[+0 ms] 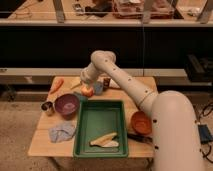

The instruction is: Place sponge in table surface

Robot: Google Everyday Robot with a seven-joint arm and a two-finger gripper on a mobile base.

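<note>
The sponge [75,82], a small pale yellow block, lies on the light wooden table surface [42,136] near its back edge, right of a carrot [56,85]. My gripper [89,84] hangs low over the table just right of the sponge and above an orange fruit [87,91]. It stands open and nothing shows in it. The arm reaches in from the lower right, bends at the back of the table and hides what is behind the wrist.
A green tray [95,117] with long pale peel-like pieces [105,140] sits front centre. A purple bowl [66,105], a metal cup [47,107] and a blue-grey cloth [61,132] are at the left. An orange bowl [141,122] is at the right, a dark can [106,81] at the back.
</note>
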